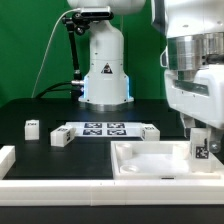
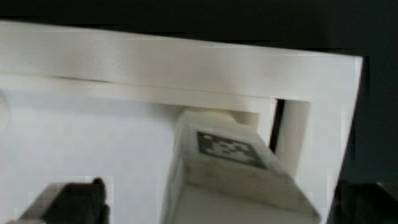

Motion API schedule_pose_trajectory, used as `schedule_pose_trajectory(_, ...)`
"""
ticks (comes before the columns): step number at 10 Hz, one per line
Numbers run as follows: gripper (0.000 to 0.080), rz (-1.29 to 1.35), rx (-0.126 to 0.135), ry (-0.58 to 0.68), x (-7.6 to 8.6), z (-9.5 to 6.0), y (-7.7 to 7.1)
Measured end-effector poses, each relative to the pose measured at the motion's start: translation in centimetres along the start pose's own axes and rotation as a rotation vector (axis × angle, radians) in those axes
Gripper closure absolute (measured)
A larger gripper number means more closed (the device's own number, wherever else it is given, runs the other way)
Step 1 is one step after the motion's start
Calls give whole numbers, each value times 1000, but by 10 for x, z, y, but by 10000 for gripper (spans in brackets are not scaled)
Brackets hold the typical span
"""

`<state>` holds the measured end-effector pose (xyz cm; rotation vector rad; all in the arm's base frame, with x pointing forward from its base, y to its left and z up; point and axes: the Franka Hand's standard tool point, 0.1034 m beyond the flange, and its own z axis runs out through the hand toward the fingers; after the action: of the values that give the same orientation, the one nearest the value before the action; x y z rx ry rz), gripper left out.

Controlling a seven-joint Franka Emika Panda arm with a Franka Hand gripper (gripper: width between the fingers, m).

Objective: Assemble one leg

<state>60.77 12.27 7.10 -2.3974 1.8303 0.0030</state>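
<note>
Seemingly end effector [image 1: 203, 140] fingers open around the leg [image 1: 201, 147].

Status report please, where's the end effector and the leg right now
End effector low at the tray-like part's corner, open at the leg. Leg upright, tag visible. Three spare legs beside the marker board, nothing blocking.

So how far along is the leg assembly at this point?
Done: one leg has been carried to the tray, standing at its corner on the exterior view's right; the wrist view shows it against the rim. In hand: the gripper is at that leg; the fingers are open; whether it is seated is unclear. Left: three loose legs, such as one by the marker board.
</note>
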Motion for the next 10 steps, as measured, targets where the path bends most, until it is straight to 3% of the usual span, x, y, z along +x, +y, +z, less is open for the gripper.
schedule_pose_trajectory(4,150,-591,-30,27,0,-2,-2)
schedule_pose_trajectory(8,150,-1163,-76,50,5,3,1)
schedule_pose_trajectory(10,198,-1250,-78,46,6,3,1)
